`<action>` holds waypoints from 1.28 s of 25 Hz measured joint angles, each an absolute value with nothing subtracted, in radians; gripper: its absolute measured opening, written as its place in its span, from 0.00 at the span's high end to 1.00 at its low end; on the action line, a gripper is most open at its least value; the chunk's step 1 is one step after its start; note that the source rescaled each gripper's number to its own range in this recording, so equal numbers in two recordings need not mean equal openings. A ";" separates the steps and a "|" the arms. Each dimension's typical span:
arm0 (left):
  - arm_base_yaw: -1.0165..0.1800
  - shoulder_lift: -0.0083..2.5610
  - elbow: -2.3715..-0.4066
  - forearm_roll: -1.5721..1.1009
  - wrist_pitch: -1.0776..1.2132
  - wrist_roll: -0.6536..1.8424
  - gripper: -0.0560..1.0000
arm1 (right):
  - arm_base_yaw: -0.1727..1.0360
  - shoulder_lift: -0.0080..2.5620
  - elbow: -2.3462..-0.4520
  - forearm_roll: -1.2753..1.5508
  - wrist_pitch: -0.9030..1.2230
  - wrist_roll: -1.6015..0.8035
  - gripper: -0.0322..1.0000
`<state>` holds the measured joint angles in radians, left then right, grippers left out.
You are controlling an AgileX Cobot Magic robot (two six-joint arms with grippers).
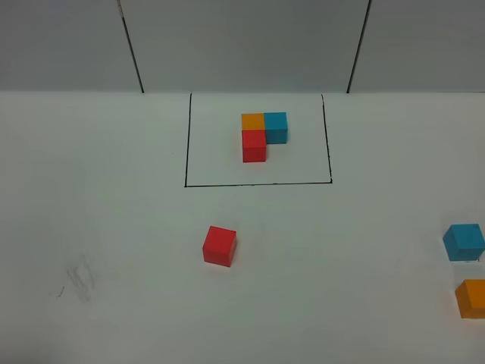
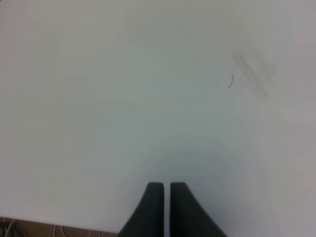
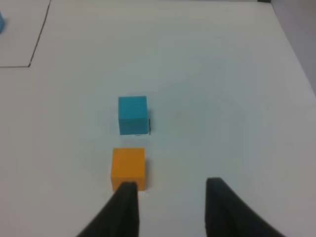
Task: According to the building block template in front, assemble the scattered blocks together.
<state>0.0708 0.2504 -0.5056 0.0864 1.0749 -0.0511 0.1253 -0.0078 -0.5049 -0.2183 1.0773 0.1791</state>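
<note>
Three scattered blocks (image 1: 219,246), framed template (image 1: 264,135), right hand (image 3: 172,183) part open high above the table

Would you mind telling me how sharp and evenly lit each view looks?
Exterior high: sharp, evenly lit, faint shadow under the loose red cube. Left wrist: hazy, dimmer around the shut left gripper. Right wrist: blue cube and orange cube fairly clear, right gripper blurred close up.

Table (image 1: 114,227): white, smooth, matt; faint grey scuff (image 1: 79,280) near left. Loose red cube (image 1: 219,246), blue cube (image 1: 464,242), orange cube (image 1: 471,298): plain matt faces.
</note>
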 joint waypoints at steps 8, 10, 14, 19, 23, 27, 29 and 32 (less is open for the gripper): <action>-0.020 0.155 -0.506 0.086 1.070 -0.049 0.95 | 0.125 -0.008 -0.505 -0.218 1.077 0.179 0.61; -0.020 0.153 -0.506 0.086 1.070 -0.049 0.95 | 0.125 -0.008 -0.505 -0.218 1.077 0.179 0.61; -0.020 0.122 -0.506 0.086 1.069 -0.049 0.95 | 0.125 -0.008 -0.505 -0.218 1.077 0.179 0.61; -0.020 0.037 -0.506 0.086 1.069 -0.049 0.95 | 0.125 -0.008 -0.505 -0.218 1.077 0.179 0.61; -0.020 -0.005 -0.506 0.086 1.070 -0.049 0.95 | 0.125 -0.008 -0.505 -0.218 1.077 0.179 0.61; -0.020 -0.006 -0.506 0.086 1.070 -0.049 0.95 | 0.125 -0.008 -0.505 -0.218 1.077 0.179 0.61; -0.020 -0.006 -0.506 0.086 1.070 -0.049 0.95 | 0.125 -0.008 -0.505 -0.218 1.077 0.179 0.61; -0.020 -0.006 -0.506 0.086 1.070 -0.049 0.95 | 0.125 -0.008 -0.505 -0.218 1.077 0.179 0.61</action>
<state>-0.0197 -0.0060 -0.5056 0.0864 1.0705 -0.0492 0.1253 -0.0078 -0.5049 -0.2183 1.0773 0.1791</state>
